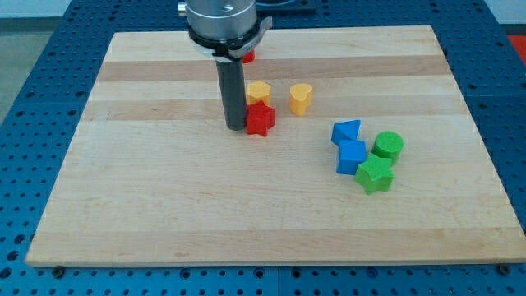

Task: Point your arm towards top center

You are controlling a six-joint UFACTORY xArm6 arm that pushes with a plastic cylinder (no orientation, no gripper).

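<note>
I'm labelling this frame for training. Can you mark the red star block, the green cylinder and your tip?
red star block (260, 120): camera view, its top face.
green cylinder (388, 144): camera view, its round top.
my tip (235, 127): camera view, the rod's very end, just left of the red star.

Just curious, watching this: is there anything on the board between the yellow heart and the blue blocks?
No. In the camera view, only bare wood lies between the yellow heart and the nearest blue block.

arm: descends from view's top | rod: upright | my tip (236, 127): on board
</note>
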